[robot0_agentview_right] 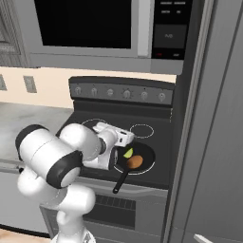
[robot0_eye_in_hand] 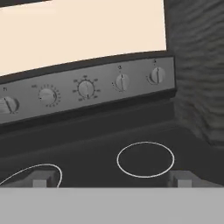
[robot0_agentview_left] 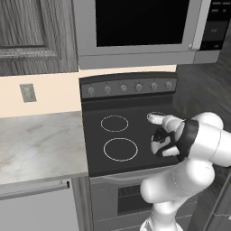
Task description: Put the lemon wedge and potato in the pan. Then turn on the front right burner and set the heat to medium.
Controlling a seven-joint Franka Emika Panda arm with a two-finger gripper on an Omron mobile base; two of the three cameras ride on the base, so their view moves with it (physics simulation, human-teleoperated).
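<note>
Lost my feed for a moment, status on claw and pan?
Claw open, empty, facing the knobs. Lemon wedge and potato both in pan. Burner not yet on. Nothing in the way.

Arm bent fwd, claw [robot0_eye_in_hand: 109,181] wide open, empty.
</note>
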